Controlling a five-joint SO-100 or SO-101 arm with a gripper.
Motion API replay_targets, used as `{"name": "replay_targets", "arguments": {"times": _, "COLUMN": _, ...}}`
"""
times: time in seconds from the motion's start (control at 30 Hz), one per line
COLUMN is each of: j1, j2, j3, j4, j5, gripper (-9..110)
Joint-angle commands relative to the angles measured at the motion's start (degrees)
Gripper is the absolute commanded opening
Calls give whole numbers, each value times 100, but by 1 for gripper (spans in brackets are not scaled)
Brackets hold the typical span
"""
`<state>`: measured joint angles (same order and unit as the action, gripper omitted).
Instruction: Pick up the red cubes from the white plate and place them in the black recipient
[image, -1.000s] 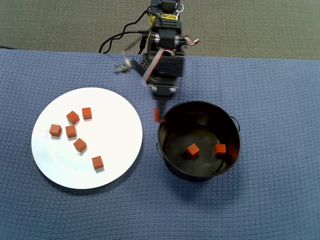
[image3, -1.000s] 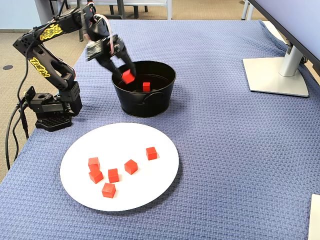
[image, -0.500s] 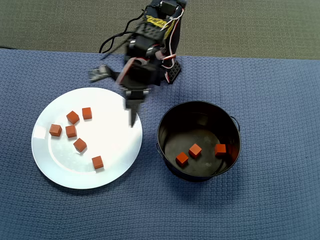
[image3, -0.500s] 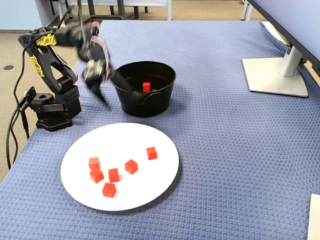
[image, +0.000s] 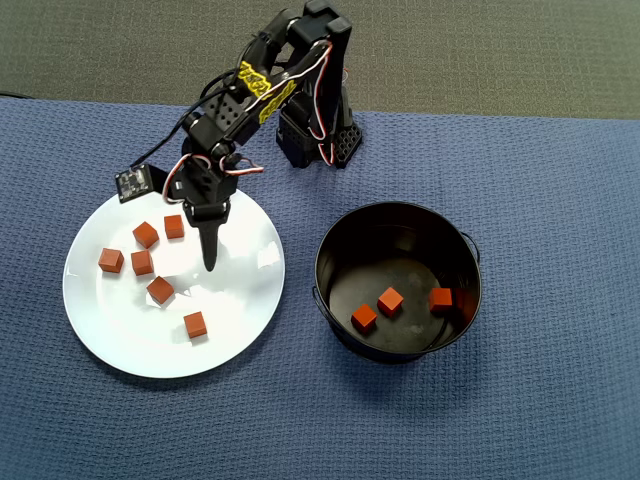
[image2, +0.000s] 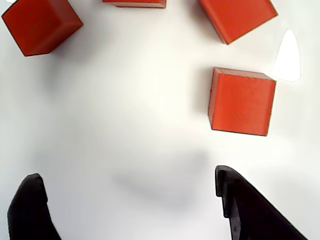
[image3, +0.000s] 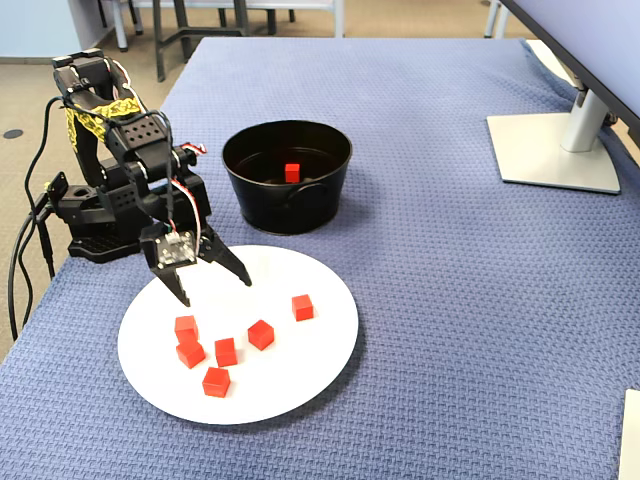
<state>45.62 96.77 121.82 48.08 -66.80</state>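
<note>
Several red cubes (image: 160, 290) lie on the left half of the white plate (image: 130, 340). Three more cubes (image: 390, 300) lie in the black pot (image: 470, 262) to the right of the plate. My gripper (image: 209, 262) hovers low over the plate's upper middle, open and empty. In the fixed view the gripper (image3: 214, 287) spreads its fingers just behind the cubes (image3: 261, 334) on the plate (image3: 290, 380). In the wrist view the gripper (image2: 127, 174) frames bare plate (image2: 125, 100), and the nearest cube (image2: 242, 101) lies just ahead of the right finger (image2: 250, 210).
Everything stands on a blue woven cloth (image: 560, 400). The arm's base (image: 320, 140) is behind the gap between plate and pot. In the fixed view a monitor stand (image3: 555, 150) is at the far right, and the pot (image3: 287, 195) is behind the plate.
</note>
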Motion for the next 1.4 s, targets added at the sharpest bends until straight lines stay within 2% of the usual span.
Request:
{"name": "replay_targets", "arguments": {"times": 0.0, "j1": 176, "j2": -176, "j3": -519, "j4": -105, "j5": -53, "gripper": 37}}
{"name": "replay_targets", "arguments": {"times": 0.57, "j1": 272, "j2": -53, "j3": -527, "j4": 562, "j5": -141, "gripper": 34}}
{"name": "replay_targets", "arguments": {"times": 0.97, "j1": 606, "j2": -343, "j3": -721, "j4": 782, "j5": -967, "gripper": 34}}
{"name": "replay_targets", "arguments": {"times": 1.2, "j1": 940, "j2": -703, "j3": -677, "j4": 308, "j5": -1512, "gripper": 33}}
{"name": "replay_targets", "arguments": {"times": 1.37, "j1": 1011, "j2": -1063, "j3": -905, "j4": 53, "j5": -1529, "gripper": 30}}
